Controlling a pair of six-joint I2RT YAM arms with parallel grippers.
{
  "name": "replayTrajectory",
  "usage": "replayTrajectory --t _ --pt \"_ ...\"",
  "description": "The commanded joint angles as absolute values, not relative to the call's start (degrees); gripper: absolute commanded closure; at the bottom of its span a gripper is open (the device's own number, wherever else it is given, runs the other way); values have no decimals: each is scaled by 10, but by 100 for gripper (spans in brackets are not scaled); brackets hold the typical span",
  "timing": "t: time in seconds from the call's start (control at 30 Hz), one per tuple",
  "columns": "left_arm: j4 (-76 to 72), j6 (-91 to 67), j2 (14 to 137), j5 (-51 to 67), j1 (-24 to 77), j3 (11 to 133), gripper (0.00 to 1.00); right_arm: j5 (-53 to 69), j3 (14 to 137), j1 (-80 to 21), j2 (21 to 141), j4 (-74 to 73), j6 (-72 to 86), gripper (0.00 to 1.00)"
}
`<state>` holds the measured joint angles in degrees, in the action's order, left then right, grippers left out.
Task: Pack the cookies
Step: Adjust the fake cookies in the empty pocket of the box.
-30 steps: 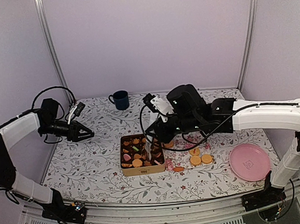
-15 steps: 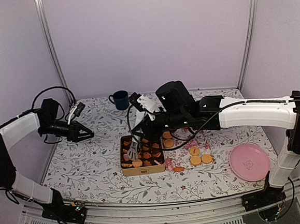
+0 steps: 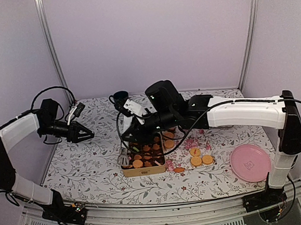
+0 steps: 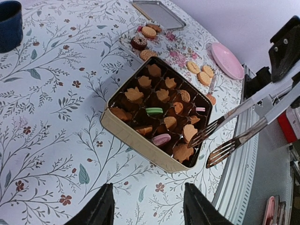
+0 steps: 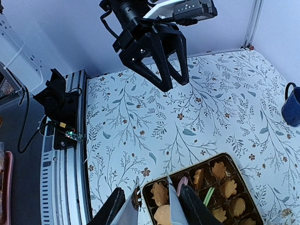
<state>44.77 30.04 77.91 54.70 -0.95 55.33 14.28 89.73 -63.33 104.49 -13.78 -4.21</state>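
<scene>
From above we see the tin (image 3: 143,171) standing in the middle of the flowered table (image 3: 82,170), its compartments filled with cookies (image 3: 146,155), mostly golden-orange. A few more lie loose on the cloth just to the right of it, between the tin and the pink plate (image 3: 250,163). The right gripper (image 3: 130,140) reaches across the tin and is clamped on a pair of tongs (image 3: 124,157), whose tips hang at the tin's left edge. The left gripper (image 3: 87,133) is held well off to the left above the table, with its jaws spread and nothing in them. In the left wrist view, its two dark fingers (image 4: 101,208) stand wide apart at the bottom of the picture, over bare cloth. Beyond them is the tin, holding leaf-shaped biscuits, one green cookie (image 4: 153,111) and two pink cookies (image 4: 161,139). The forked tong tips are parted beside the tin's near corner (we see no biscuit between them). A blue mug (image 4: 9,23) sits at the far left, and more loose biscuits lie past the tin towards the plate. In the right wrist view, the fingers (image 5: 192,208) press on the two metal blades from outside, over the corner of the tin. The other arm's open claw faces us from across the table.
</scene>
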Motion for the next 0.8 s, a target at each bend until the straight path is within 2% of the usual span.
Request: replayTrajectory --t 0.0,0.3,0.53,0.63,0.77 --pt "457 310 768 550 -18 556 49 155 925 -636 1065 -146 -69 61" --pt "458 313 769 549 -18 555 49 145 928 -636 1083 -152 -77 65" --pt "458 315 768 547 -21 554 50 140 928 -636 1088 -154 -71 80" --pt "458 314 769 549 -21 554 50 132 929 -636 1087 -151 -66 91" --pt "457 315 768 550 -22 553 50 100 927 -636 1080 -154 -55 97"
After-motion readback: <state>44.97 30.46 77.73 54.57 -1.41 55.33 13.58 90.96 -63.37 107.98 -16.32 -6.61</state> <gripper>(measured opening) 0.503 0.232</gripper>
